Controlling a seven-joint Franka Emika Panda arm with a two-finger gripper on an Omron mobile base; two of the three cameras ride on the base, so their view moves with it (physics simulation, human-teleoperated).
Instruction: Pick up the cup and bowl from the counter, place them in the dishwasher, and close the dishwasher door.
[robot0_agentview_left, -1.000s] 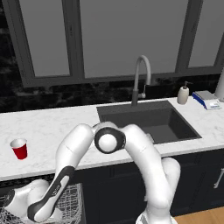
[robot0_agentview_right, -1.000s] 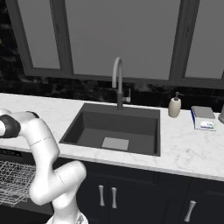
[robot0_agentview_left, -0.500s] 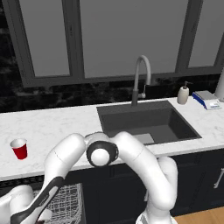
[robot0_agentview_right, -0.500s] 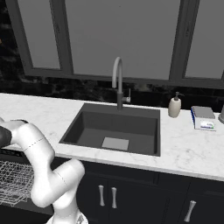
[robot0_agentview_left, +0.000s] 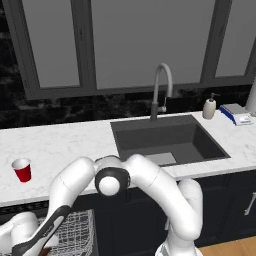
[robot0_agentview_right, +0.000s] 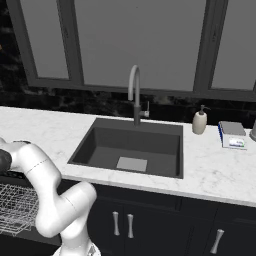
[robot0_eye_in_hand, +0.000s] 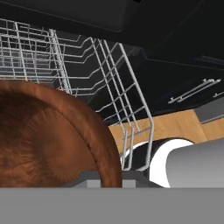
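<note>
Closest to the gripper (robot0_eye_in_hand: 105, 181), the brown bowl (robot0_eye_in_hand: 48, 140) sits clamped by its rim between the nearly closed jaws, right against the hand. Just beyond it spreads the white wire rack (robot0_eye_in_hand: 87, 74) of the open dishwasher (robot0_agentview_left: 75, 232), so the bowl looks about to be set down but is not yet released. Farther off and above the hand, the red cup (robot0_agentview_left: 22, 169) stands untouched on the white counter (robot0_agentview_left: 65, 145). By my judgement the cup and closing the door remain.

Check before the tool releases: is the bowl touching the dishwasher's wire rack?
Cannot tell. In the hand view the bowl overlaps the wire rack, hiding any contact or gap.
</note>
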